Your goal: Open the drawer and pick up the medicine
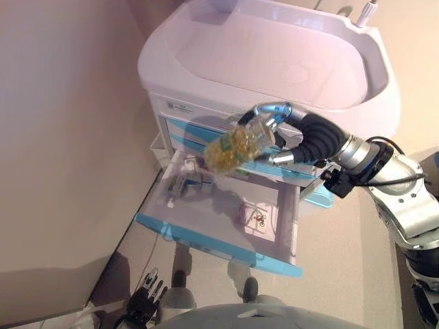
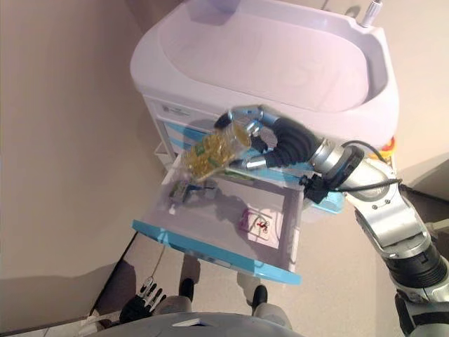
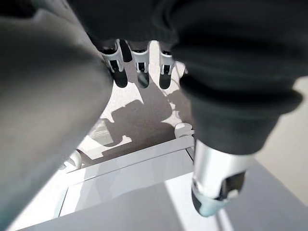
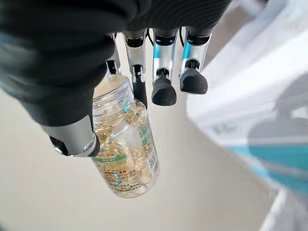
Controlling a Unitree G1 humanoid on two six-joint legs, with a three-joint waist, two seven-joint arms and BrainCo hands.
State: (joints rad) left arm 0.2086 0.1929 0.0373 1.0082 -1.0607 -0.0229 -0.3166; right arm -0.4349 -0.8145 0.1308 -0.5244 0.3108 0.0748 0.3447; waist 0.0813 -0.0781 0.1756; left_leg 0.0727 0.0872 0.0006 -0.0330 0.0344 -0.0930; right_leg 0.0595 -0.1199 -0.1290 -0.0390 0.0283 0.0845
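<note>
While the drawer (image 1: 206, 226) of the white cart (image 1: 274, 55) stands pulled out, the eye views show the right hand (image 1: 288, 137) above it, curled round a clear medicine bottle (image 1: 236, 147) of yellow capsules; small boxes (image 1: 188, 181) lie inside, and the left hand (image 1: 145, 301) hangs low. In the left wrist view, the left hand's fingers (image 3: 139, 67) are relaxed, holding nothing. In the right wrist view, thumb (image 4: 72, 139) and fingers pinch the bottle.

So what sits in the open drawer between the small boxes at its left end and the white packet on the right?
A green item: in the left eye view it lies at the back of the drawer between the small boxes and the white packet, partly hidden by the bottle.
</note>
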